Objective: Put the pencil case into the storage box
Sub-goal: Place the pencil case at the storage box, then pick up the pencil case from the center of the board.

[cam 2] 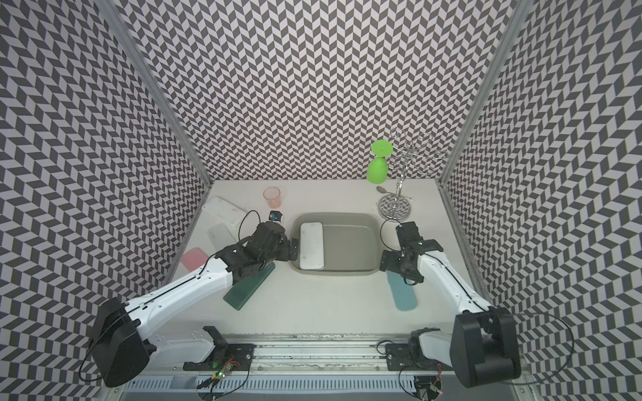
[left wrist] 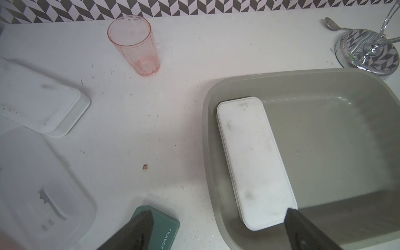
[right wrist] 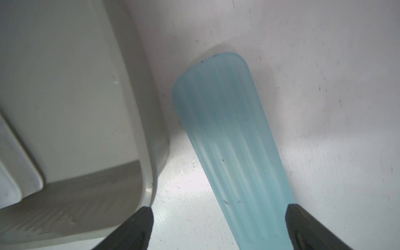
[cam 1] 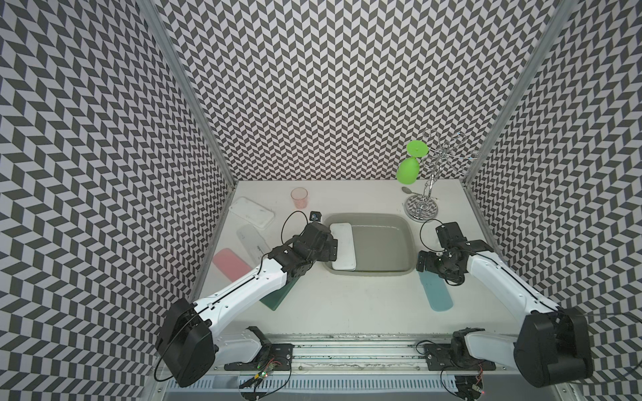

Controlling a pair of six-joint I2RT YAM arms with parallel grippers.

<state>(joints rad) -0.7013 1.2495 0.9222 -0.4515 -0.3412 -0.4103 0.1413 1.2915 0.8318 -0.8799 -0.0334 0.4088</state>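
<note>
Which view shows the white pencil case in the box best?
Left wrist view: the white pencil case is close and nearly whole. Both top views show it small; the right wrist catches only an edge.

This is a robot lab: zigzag walls (cam 1: 330,86) stand around the white table (cam 1: 347,298), and two robot arms (cam 1: 243,281) (on a metal rail (cam 1: 347,351)) reach over it.

The storage box (cam 1: 382,250) had lots of free room; the white pencil case (cam 1: 342,248) filled just one side.
</note>
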